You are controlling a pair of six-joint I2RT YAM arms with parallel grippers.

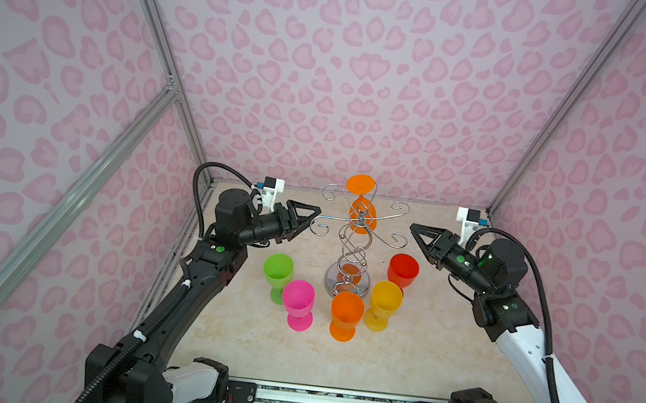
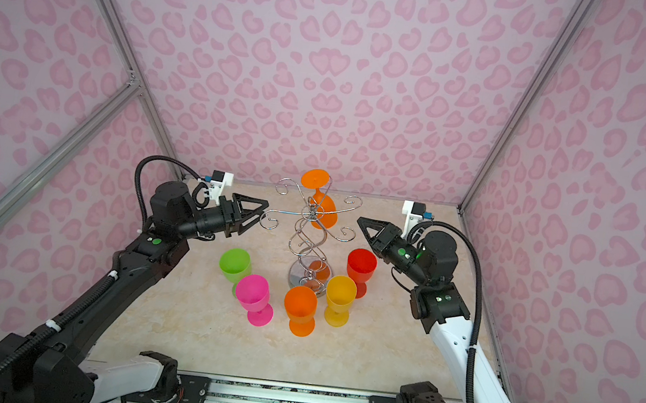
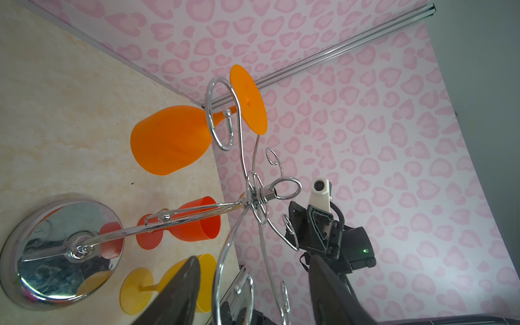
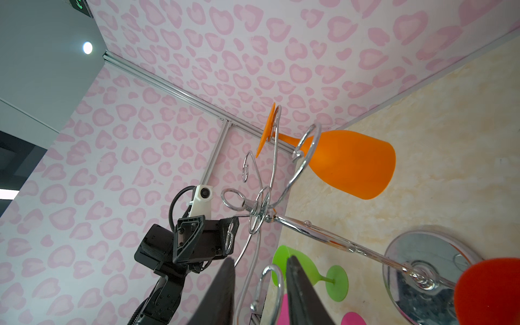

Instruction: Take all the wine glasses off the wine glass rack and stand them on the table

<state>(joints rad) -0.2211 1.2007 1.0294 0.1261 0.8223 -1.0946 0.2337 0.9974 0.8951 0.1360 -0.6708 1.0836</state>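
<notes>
The wine glass rack [image 1: 355,240] is polished chrome wire, bright and glossy, and its round base [image 3: 56,253] is mirror-smooth metal that reflects the colours around it. The hanging orange wine glass [image 3: 171,140] is smooth, satin plastic, slightly translucent at its foot. The green glass [image 1: 278,268], pink glass [image 1: 298,298], standing orange glass [image 1: 346,312], yellow glass [image 1: 384,300] and red glass [image 1: 403,270] look like the same plastic. The bench [image 1: 253,349] has a smooth cream marble-look top with a faint sheen. The left fingers [image 3: 180,289] and right fingers [image 4: 222,292] are matt black plastic. The frame rails [image 1: 60,212] are silvery brushed metal; the printed walls [image 1: 368,91] look matt.
</notes>
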